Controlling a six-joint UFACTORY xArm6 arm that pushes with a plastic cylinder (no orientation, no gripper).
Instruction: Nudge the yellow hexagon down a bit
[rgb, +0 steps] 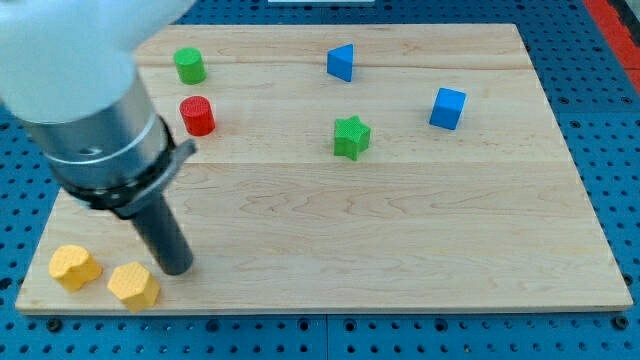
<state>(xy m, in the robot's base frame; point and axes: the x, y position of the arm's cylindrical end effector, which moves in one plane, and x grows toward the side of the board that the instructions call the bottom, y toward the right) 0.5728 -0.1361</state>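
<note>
Two yellow blocks sit in the desk's (420, 250) bottom-left corner: at the far left a yellow block (74, 266) of unclear shape, and to its right the yellow hexagon (133, 285), close to the bottom edge. My tip (174, 268) stands just above and right of the hexagon, very near it; contact cannot be told. There are no jaws, only the rod. Further up are a green cylinder (189, 65) and a red cylinder (198, 115). Rightward lie a blue triangular block (341, 62), a green star (351, 137) and a blue cube (447, 108).
</note>
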